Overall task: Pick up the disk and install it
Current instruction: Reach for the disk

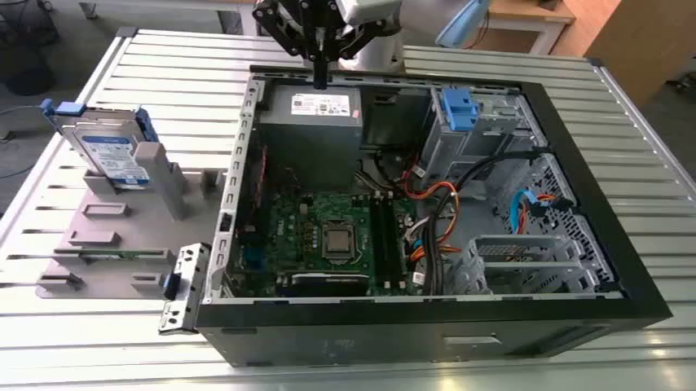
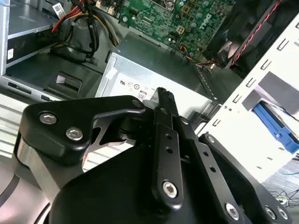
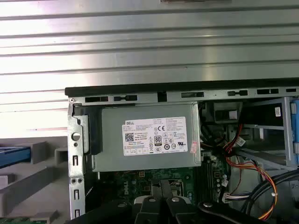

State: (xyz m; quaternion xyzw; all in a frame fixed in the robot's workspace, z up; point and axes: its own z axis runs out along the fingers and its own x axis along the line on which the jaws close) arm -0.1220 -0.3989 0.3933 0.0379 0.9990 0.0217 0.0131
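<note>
In the exterior view the gripper (image 1: 321, 80) hangs over the power supply (image 1: 310, 122) at the far end of the case (image 1: 435, 334). Its fingers are pressed together and empty. The disk (image 1: 109, 151) stands upright in a grey holder (image 1: 120, 236) on the exterior view's left, well apart. In the second wrist view the joined fingertips (image 2: 163, 100) point at the power supply's label.

Tool (image 2: 163, 96) closed — above grey power supply (image 2: 133, 77), motherboard (image 2: 187, 18) beyond.

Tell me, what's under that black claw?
The gripper hangs above the grey power supply in the open computer case. Whatever lies beneath that box is covered.
</note>
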